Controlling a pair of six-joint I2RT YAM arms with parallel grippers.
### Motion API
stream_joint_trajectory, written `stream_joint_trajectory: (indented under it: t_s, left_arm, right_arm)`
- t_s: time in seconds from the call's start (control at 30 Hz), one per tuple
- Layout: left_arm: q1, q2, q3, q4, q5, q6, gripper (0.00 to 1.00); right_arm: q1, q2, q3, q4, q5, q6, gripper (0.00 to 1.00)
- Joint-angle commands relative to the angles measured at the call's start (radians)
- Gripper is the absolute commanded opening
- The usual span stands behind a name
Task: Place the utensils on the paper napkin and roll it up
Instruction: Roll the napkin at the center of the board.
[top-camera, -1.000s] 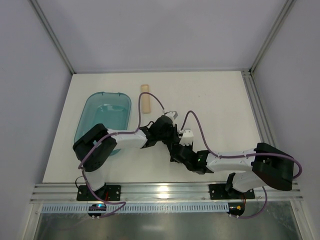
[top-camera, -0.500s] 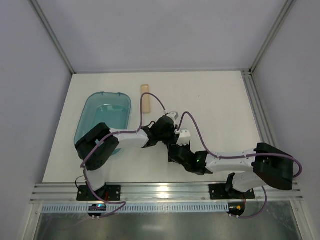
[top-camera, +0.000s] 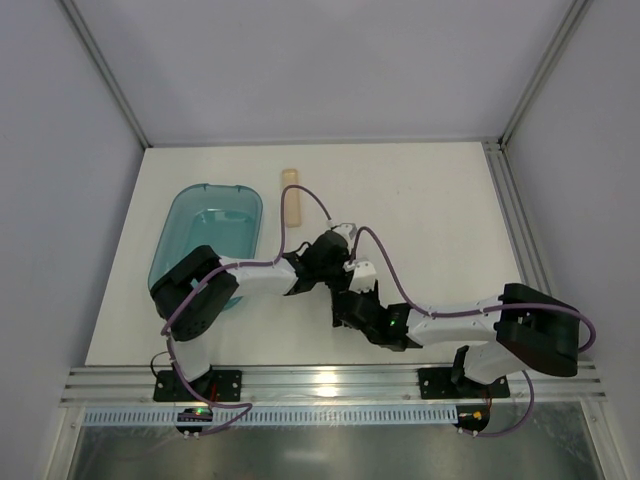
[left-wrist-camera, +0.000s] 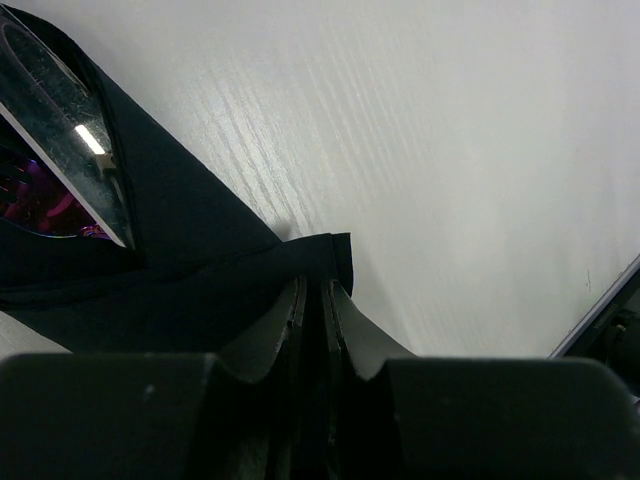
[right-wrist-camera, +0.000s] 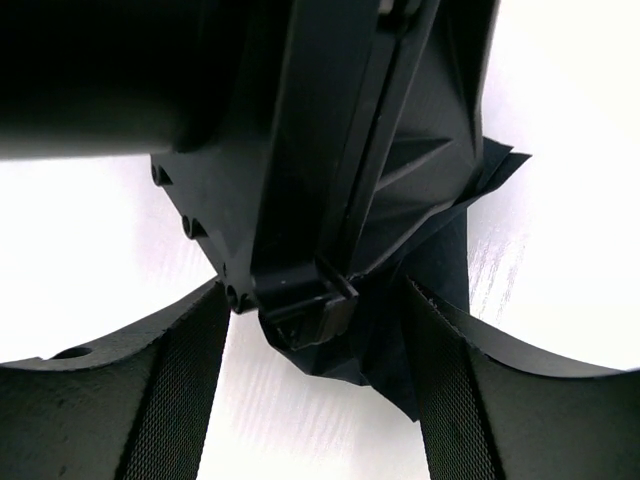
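The paper napkin (left-wrist-camera: 190, 250) is a dark folded sheet on the white table. My left gripper (left-wrist-camera: 314, 292) is shut on its edge. A shiny metal piece (left-wrist-camera: 65, 125), perhaps one of the utensils, lies against the napkin's upper left; I cannot tell which one. In the right wrist view my right gripper (right-wrist-camera: 320, 400) is open, its fingers (right-wrist-camera: 185, 390) on either side of the left gripper's black body and a crumpled napkin corner (right-wrist-camera: 445, 260). In the top view both grippers, left (top-camera: 337, 268) and right (top-camera: 350, 297), meet at the table's middle and hide the napkin.
A translucent teal tub (top-camera: 180, 225) stands at the left. A short beige cylinder (top-camera: 290, 197) lies behind the grippers. An aluminium rail (top-camera: 330, 380) runs along the near table edge, and another runs along the right side.
My right gripper has slid left and closer in around the left gripper. The left gripper has stayed almost in place, holding the napkin.
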Motion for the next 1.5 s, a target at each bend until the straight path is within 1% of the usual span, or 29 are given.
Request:
stream_joint_trajectory:
  t_s: [0.0, 0.17, 0.3, 0.57, 0.7, 0.83, 0.93, 0.97, 1.03, 1.1, 1.2, 1.33, 1.37, 1.43, 1.47]
  left_arm:
    - [0.006, 0.002, 0.031, 0.002, 0.006, 0.017, 0.15]
    - [0.006, 0.008, 0.035, 0.007, 0.01, 0.011, 0.15]
    - [0.006, 0.009, 0.035, 0.007, 0.013, 0.013, 0.15]
    - [0.008, 0.009, 0.031, 0.007, 0.013, 0.013, 0.15]
    - [0.008, 0.006, 0.031, 0.007, 0.011, 0.013, 0.15]
    - [0.009, 0.008, 0.035, 0.005, 0.011, 0.013, 0.15]
    - [0.009, 0.006, 0.036, 0.004, 0.013, 0.01, 0.15]
    - [0.008, 0.005, 0.038, -0.002, 0.013, 0.013, 0.15]
    - [0.011, 0.002, 0.039, -0.007, 0.005, 0.016, 0.15]
    - [0.009, -0.003, 0.045, -0.027, -0.004, 0.022, 0.15]
    - [0.012, -0.009, 0.053, -0.044, -0.013, 0.031, 0.15]
    - [0.017, -0.02, 0.067, -0.074, -0.032, 0.048, 0.17]
    - [0.02, -0.029, 0.071, -0.093, -0.042, 0.057, 0.17]
    - [0.028, -0.041, 0.074, -0.107, -0.052, 0.065, 0.19]
    - [0.032, -0.049, 0.074, -0.11, -0.055, 0.068, 0.19]
  right_arm:
    - [0.023, 0.022, 0.049, -0.013, 0.051, -0.028, 0.69]
    - [0.058, 0.065, 0.091, -0.038, 0.096, -0.04, 0.69]
    - [0.08, 0.12, 0.145, -0.148, 0.162, -0.028, 0.69]
    - [0.101, 0.209, 0.228, -0.269, 0.229, 0.024, 0.68]
    - [0.103, 0.212, 0.23, -0.28, 0.238, 0.033, 0.61]
    - [0.103, 0.214, 0.227, -0.288, 0.242, 0.044, 0.52]
    - [0.103, 0.209, 0.227, -0.299, 0.243, 0.061, 0.47]
    - [0.103, 0.202, 0.224, -0.302, 0.245, 0.067, 0.42]
    - [0.103, 0.188, 0.216, -0.306, 0.246, 0.085, 0.37]
    - [0.103, 0.159, 0.199, -0.302, 0.251, 0.101, 0.3]
    - [0.103, 0.124, 0.171, -0.296, 0.252, 0.125, 0.26]
    - [0.103, 0.091, 0.145, -0.294, 0.258, 0.162, 0.24]
    - [0.103, 0.084, 0.127, -0.274, 0.261, 0.176, 0.22]
    - [0.1, 0.062, 0.107, -0.256, 0.255, 0.184, 0.16]
    - [0.097, 0.059, 0.092, -0.247, 0.254, 0.188, 0.15]
